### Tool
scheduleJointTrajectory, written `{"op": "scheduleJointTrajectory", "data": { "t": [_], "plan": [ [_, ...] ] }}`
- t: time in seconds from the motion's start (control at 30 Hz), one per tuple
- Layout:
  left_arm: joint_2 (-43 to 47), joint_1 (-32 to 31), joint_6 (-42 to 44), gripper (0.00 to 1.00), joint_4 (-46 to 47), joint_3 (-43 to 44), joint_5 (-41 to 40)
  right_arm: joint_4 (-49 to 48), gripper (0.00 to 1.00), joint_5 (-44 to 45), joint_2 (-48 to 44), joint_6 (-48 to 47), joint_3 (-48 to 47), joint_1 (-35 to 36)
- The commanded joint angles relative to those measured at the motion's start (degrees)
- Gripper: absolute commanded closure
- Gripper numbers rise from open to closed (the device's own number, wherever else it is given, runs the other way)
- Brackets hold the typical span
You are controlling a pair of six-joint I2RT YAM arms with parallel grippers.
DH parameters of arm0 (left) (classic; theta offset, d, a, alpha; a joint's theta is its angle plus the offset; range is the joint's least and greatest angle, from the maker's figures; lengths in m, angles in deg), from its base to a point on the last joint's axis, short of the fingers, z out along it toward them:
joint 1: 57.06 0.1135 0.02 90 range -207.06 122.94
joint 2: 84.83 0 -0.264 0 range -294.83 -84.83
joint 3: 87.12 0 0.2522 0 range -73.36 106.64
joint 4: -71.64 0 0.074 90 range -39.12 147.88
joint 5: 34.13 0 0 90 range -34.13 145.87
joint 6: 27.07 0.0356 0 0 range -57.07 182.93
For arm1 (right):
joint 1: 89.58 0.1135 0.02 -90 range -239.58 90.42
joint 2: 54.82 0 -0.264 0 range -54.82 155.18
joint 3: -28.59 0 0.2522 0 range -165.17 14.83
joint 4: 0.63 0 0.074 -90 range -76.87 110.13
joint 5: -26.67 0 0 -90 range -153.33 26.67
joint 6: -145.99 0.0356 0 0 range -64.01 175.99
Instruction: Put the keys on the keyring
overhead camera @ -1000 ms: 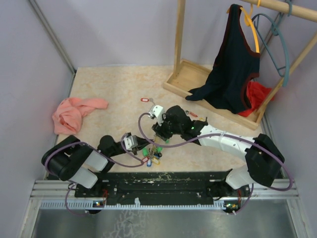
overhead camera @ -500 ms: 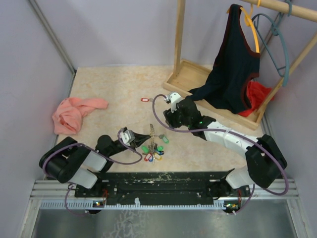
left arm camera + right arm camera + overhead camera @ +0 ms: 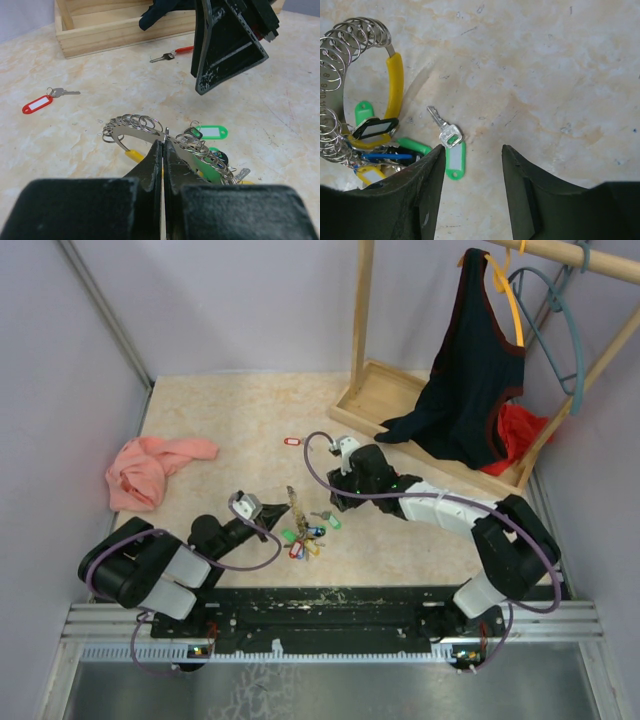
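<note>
My left gripper (image 3: pixel 164 143) is shut on the keyring (image 3: pixel 131 123), a silvery band strung with many small rings and tipped in yellow. It holds the ring upright above a bunch of coloured tagged keys (image 3: pixel 304 541). The keyring (image 3: pixel 337 60) shows at the left of the right wrist view. My right gripper (image 3: pixel 472 150) hangs open and empty just above the table. A loose key with a green tag (image 3: pixel 451 147) lies beside its left finger. Two red-tagged keys lie apart on the table, one (image 3: pixel 38 104) at the left and one (image 3: pixel 172 54) near the wooden tray.
A wooden rack base (image 3: pixel 392 400) stands at the back right, with a dark garment (image 3: pixel 470 370) and a teal hanger (image 3: pixel 560 330) on the rail above it. A pink cloth (image 3: pixel 150 468) lies at the left.
My right gripper has drawn back from the keyring toward the upper right. A green-tagged key now lies loose on the table. My left gripper has shifted the ring slightly left and away.
</note>
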Motion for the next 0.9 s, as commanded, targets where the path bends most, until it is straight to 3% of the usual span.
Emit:
{"op": "scheduleJointTrajectory", "data": {
  "t": [0.0, 0.2, 0.6, 0.87],
  "plan": [
    [0.29, 0.65, 0.00, 1.00, 15.87, -0.80, 0.00, -0.20, 0.52, 2.53, 1.57, 9.83, -0.01, 3.11],
    [-0.88, 1.00, -0.31, 1.00, 15.85, -0.09, 2.63, -3.12, 0.56, 6.36, 4.89, 18.38, 1.28, 4.71],
    [-1.76, 1.22, -0.26, 1.00, 15.87, 0.64, 7.29, -6.28, 0.67, 6.42, 11.87, 19.35, -0.08, 5.00],
    [-1.50, 1.37, 0.31, 1.00, 15.85, 1.05, 11.24, -2.43, 1.00, 11.64, 7.54, 17.32, 0.71, 3.49]
  ]
}}
